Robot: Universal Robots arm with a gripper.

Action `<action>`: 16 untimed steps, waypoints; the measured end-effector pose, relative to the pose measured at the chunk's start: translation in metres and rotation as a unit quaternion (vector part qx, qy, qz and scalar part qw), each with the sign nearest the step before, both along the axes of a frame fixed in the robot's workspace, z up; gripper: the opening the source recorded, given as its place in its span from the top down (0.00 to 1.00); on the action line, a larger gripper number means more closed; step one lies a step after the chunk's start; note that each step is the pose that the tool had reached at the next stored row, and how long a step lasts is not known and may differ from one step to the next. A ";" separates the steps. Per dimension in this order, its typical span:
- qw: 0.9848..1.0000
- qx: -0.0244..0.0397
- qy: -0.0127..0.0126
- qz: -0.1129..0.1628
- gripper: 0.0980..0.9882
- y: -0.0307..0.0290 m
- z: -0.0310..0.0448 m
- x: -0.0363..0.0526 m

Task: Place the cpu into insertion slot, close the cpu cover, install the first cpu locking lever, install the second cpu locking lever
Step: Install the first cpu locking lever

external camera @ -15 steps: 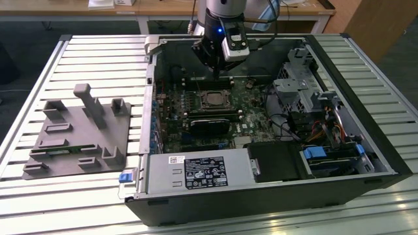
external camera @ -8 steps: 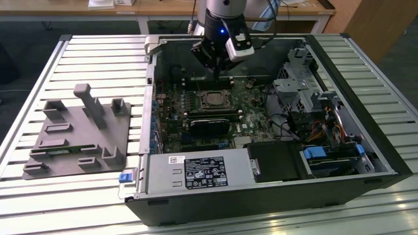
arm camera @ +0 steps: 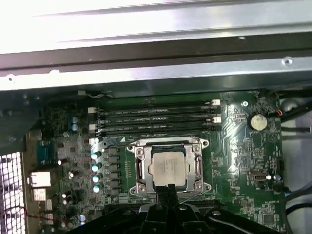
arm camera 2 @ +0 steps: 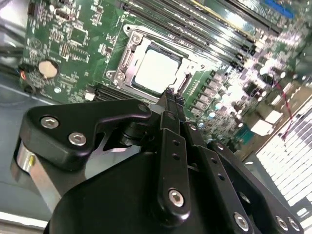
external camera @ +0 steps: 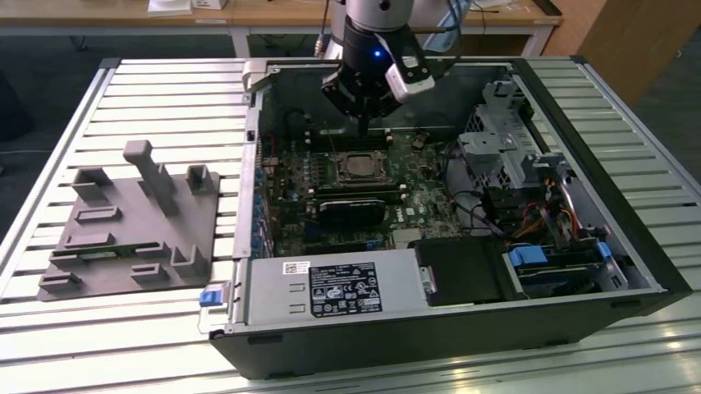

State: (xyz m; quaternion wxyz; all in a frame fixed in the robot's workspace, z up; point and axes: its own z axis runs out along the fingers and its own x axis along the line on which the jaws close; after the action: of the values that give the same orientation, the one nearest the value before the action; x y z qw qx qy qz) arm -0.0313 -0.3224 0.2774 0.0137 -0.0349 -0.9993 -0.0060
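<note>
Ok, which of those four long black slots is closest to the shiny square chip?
The slot running right beside the cpu cover that frames the cpu. The other three lie beyond it, nearer the case wall.

1. cpu: dull silvery metal face, matt, smooth.
2. cpu cover: bare bright metal, satin sheen.
3. gripper: black matt links, shiny screw heads.
4. motherboard: glossy green surface.
5. fixture block, at 9 o'clock of the computer case: matt grey plastic.

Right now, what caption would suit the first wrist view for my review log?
Tool at the edge of the seated chip, metal cover down around it, on the green board.
</note>
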 end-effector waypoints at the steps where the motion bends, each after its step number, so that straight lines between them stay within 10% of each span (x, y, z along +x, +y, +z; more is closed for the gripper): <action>1: 1.000 0.000 0.000 0.009 0.99 0.0000 -0.0002 0.0000; 6: 0.999 0.001 0.000 0.051 0.99 0.0000 -0.0014 0.0000; 10: 0.998 0.030 -0.002 0.051 0.99 0.0000 -0.0022 -0.0027; 16: 0.998 0.031 -0.003 0.052 0.99 0.0000 -0.0050 -0.0165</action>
State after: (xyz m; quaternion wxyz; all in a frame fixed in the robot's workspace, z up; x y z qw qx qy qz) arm -0.0478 -0.3224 0.2724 0.0121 0.0174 -0.9991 -0.0366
